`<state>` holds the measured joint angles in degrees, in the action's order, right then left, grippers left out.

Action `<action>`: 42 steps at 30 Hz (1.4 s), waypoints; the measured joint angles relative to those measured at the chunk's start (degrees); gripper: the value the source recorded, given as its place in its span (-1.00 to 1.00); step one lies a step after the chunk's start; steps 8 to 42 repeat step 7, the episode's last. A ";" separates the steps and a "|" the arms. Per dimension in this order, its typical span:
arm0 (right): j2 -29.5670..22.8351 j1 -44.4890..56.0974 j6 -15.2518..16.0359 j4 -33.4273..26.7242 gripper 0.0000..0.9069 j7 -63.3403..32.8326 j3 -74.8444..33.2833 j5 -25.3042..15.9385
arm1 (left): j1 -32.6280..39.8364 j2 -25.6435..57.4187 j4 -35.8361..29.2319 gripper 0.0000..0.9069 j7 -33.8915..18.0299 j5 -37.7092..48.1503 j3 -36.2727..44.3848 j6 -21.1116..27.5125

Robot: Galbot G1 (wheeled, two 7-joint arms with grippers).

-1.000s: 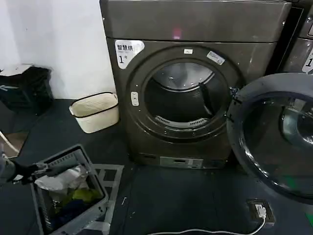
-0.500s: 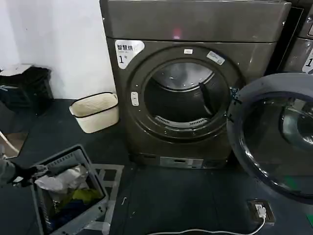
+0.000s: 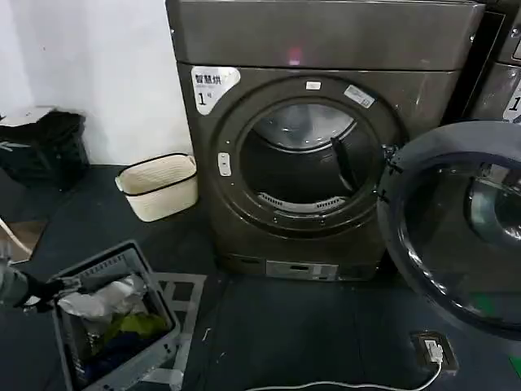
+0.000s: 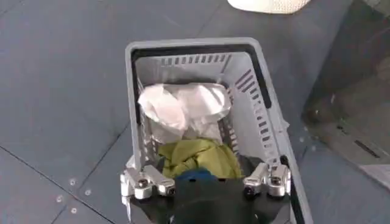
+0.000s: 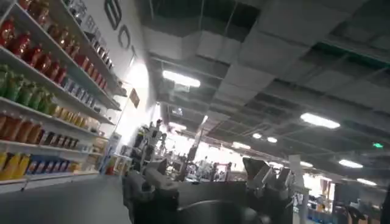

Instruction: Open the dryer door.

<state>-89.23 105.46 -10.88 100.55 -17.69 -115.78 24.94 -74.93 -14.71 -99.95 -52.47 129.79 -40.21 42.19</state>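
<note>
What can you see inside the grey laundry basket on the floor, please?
The grey laundry basket holds crumpled white fabric and a yellow-green garment, with something blue beside that. The left claw hangs open over it and covers whatever lies below.

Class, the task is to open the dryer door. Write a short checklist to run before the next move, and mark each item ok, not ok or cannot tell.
1. Door swung fully open, drum mouth clear: ok.
2. Left tool open, holding nothing: ok.
3. Left tool over the laundry basket, away from the door: ok.
4. Right tool points at the ceiling; its grip: cannot tell.
5. Floor cable out of the door's swing: cannot tell.
</note>
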 joint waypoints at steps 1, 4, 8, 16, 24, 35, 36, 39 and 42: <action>0.00 0.00 -0.07 -0.08 1.00 0.08 0.02 0.00 | -0.02 0.00 -0.02 1.00 0.13 -0.29 0.11 0.00; -0.05 -0.09 -0.10 -0.10 1.00 0.16 0.18 -0.01 | -0.03 -0.06 -0.21 1.00 0.70 -1.69 0.59 0.00; -0.08 -0.12 -0.11 -0.10 1.00 0.23 0.23 -0.01 | -0.03 -0.17 -0.52 1.00 0.93 -2.47 0.87 0.00; -0.08 -0.12 -0.11 -0.10 1.00 0.23 0.23 -0.01 | -0.03 -0.17 -0.52 1.00 0.93 -2.47 0.87 0.00; -0.08 -0.12 -0.11 -0.10 1.00 0.23 0.23 -0.01 | -0.03 -0.17 -0.52 1.00 0.93 -2.47 0.87 0.00; -0.08 -0.12 -0.11 -0.10 1.00 0.23 0.23 -0.01 | -0.03 -0.17 -0.52 1.00 0.93 -2.47 0.87 0.00; -0.08 -0.12 -0.11 -0.10 1.00 0.23 0.23 -0.01 | -0.03 -0.17 -0.52 1.00 0.93 -2.47 0.87 0.00; -0.08 -0.12 -0.11 -0.10 1.00 0.23 0.23 -0.01 | -0.03 -0.17 -0.52 1.00 0.93 -2.47 0.87 0.00; -0.08 -0.12 -0.11 -0.10 1.00 0.23 0.23 -0.01 | -0.03 -0.17 -0.52 1.00 0.93 -2.47 0.87 0.00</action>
